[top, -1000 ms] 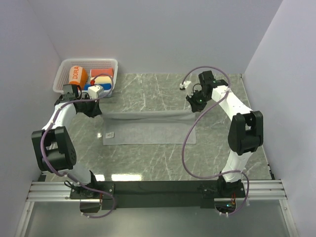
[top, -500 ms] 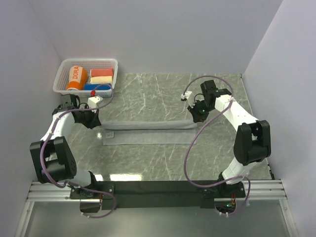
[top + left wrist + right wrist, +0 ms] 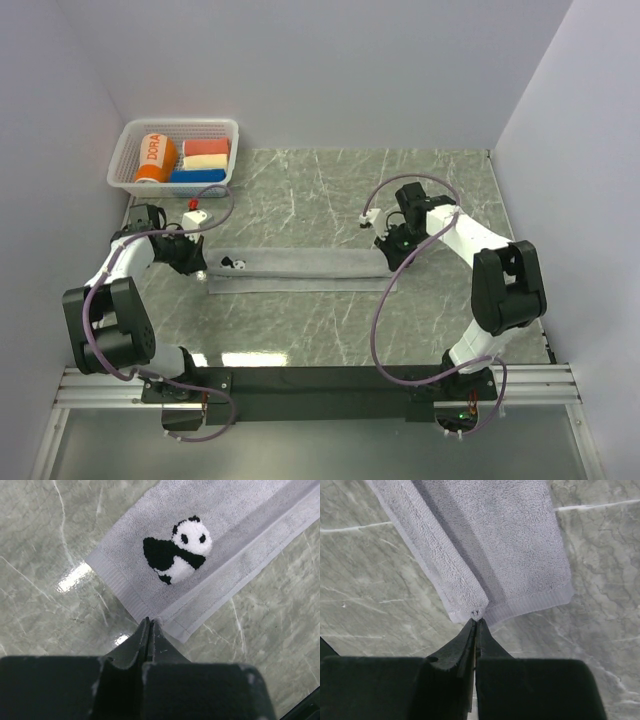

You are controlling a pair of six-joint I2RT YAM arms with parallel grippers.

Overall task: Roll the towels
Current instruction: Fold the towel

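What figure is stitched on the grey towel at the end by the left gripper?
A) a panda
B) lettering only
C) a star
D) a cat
A: the left wrist view shows a black-and-white panda on the grey towel, near its corner.

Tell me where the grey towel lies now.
In the top view, the grey towel lies folded across the middle of the table, its ends at the left gripper and the right gripper.
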